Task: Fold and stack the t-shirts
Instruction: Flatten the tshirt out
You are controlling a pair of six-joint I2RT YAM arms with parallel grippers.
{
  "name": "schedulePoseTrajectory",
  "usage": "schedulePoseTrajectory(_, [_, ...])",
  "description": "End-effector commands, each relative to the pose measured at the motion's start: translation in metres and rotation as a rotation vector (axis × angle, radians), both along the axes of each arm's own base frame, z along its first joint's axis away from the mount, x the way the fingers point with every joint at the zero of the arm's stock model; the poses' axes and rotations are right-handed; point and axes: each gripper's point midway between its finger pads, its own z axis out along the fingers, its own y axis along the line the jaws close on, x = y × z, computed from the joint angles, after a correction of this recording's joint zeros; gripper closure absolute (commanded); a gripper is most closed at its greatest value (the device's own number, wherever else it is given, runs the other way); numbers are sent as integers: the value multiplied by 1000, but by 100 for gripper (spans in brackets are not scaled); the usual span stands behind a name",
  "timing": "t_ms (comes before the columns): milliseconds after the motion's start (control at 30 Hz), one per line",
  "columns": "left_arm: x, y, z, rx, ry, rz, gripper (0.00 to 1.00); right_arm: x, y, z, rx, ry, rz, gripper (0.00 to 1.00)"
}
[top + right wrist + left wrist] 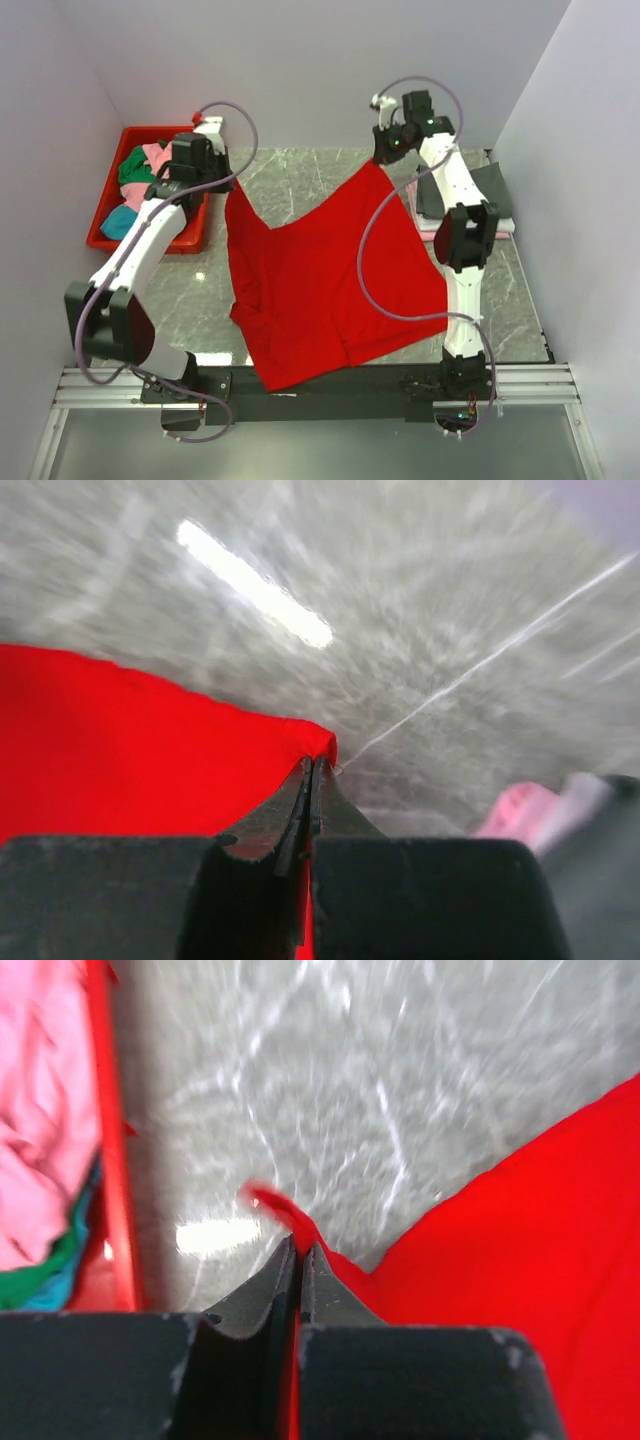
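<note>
A large bright red t-shirt (320,275) hangs stretched between my two grippers above the marble table, its lower part draped toward the near edge. My left gripper (225,183) is shut on one far corner of it; the left wrist view shows red cloth (520,1260) pinched between the closed fingertips (298,1250). My right gripper (382,157) is shut on the other far corner, the red cloth (150,750) bunched at its tips (315,765). More t-shirts, pink, green and teal (135,180), lie piled in the bin.
A red plastic bin (105,232) stands at the far left of the table, its wall (110,1160) close beside the left gripper. Folded dark grey, pink and white cloth (500,195) lies stacked at the far right, behind the right arm. Grey walls enclose the table.
</note>
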Motion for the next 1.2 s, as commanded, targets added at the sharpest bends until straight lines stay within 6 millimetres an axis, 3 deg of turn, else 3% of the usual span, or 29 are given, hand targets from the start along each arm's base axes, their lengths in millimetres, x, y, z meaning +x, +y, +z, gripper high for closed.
schedulePoseTrajectory(0, [-8,3,79,-62,-211,20,100,-21,16,129,76,-248,24,100])
schedulePoseTrajectory(133, [-30,10,145,-100,-374,37,100,-51,6,207,71,-394,12,100])
schedulePoseTrajectory(167, [-42,12,169,-115,-432,35,100,-65,1,237,66,-455,5,100])
schedulePoseTrajectory(233, [-56,13,204,-143,-516,29,100,-84,-7,272,53,-529,-3,100])
schedulePoseTrajectory(267, [-70,15,225,-158,-568,25,99,-103,-15,301,48,-597,-19,100])
schedulePoseTrajectory(333, [-89,18,263,-184,-661,20,100,-125,-23,331,41,-672,-32,100])
schedulePoseTrajectory(367, [-105,20,284,-198,-718,17,100,-149,-30,359,45,-744,-44,100])
schedulePoseTrajectory(433, [-129,26,320,-219,-813,21,100,-170,-41,386,37,-822,-79,100])
schedulePoseTrajectory(533, [-186,39,376,-264,-994,28,100,-234,-63,448,53,-1008,-145,100])
schedulePoseTrajectory(600, [-214,44,400,-294,-1081,28,99,-260,-75,475,63,-1101,-188,100])
schedulePoseTrajectory(633, [-237,48,413,-312,-1137,22,100,-287,-82,493,81,-1164,-209,100])
schedulePoseTrajectory(667, [-255,49,427,-326,-1191,9,99,-301,-87,507,94,-1215,-227,100])
schedulePoseTrajectory(767, [-307,53,456,-362,-1315,-29,99,-353,-107,541,122,-1355,-301,100])
schedulePoseTrajectory(933, [-370,52,487,-392,-1444,-118,99,-427,-133,574,171,-1523,-390,100])
schedulePoseTrajectory(967, [-384,53,494,-398,-1474,-129,99,-435,-136,578,176,-1546,-402,100])
schedulePoseTrajectory(1067, [-390,52,500,-401,-1480,-143,99,-441,-144,580,160,-1563,-440,100])
schedulePoseTrajectory(1167, [-367,46,489,-389,-1423,-148,99,-419,-139,562,131,-1491,-423,100])
